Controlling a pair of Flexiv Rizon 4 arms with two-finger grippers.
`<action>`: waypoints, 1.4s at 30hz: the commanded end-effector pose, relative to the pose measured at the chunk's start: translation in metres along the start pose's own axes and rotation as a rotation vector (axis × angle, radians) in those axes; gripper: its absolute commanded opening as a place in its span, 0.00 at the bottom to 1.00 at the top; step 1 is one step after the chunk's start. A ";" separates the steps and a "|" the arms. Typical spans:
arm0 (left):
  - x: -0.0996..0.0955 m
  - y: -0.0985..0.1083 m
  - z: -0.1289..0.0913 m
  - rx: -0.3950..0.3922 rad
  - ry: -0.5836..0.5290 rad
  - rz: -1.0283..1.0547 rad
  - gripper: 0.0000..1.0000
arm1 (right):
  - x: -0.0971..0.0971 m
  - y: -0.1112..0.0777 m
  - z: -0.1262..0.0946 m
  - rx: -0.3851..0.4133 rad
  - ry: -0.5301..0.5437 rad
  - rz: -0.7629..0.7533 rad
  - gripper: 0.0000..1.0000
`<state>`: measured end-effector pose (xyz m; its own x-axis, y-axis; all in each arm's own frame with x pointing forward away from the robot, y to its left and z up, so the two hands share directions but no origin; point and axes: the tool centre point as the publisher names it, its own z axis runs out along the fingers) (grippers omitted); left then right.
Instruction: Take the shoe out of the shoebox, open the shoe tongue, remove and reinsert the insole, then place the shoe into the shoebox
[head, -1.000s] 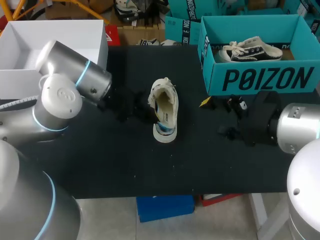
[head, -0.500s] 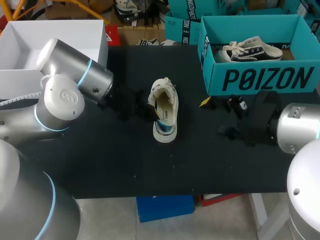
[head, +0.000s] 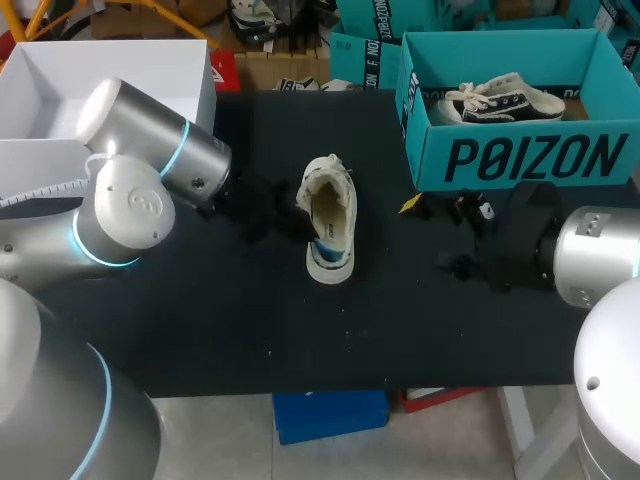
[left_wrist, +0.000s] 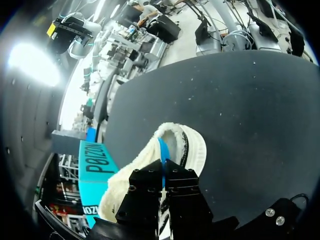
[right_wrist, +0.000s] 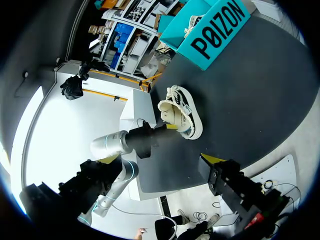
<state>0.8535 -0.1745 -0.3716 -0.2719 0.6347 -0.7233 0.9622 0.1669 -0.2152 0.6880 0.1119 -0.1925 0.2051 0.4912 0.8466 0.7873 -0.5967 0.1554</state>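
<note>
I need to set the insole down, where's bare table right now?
Bare: the wide strip between the shoe and the near edge of the table. Crowded: left arm beside the shoe, right arm before the shoebox.

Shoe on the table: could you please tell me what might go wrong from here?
The left gripper is at the rim of the shoe while the right gripper sits apart by the box, so nothing steadies the shoe; a pull may drag or tip it. The left wrist view shows only a thin hold, so it may slip.
</note>
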 end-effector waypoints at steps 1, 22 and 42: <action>-0.002 0.001 0.001 -0.006 0.009 -0.002 0.00 | -0.007 0.001 -0.004 0.074 0.015 0.013 1.00; 0.006 -0.004 0.009 0.054 0.083 -0.024 0.40 | -0.007 0.001 -0.004 0.074 0.015 0.013 1.00; -0.025 -0.018 -0.021 0.083 0.157 0.068 0.00 | -0.007 0.001 -0.004 0.074 0.015 0.013 1.00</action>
<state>0.8381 -0.1740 -0.3426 -0.2064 0.7072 -0.6762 0.9716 0.0662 -0.2273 0.6880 0.1119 -0.1925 0.2051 0.4911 0.8466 0.7873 -0.5967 0.1554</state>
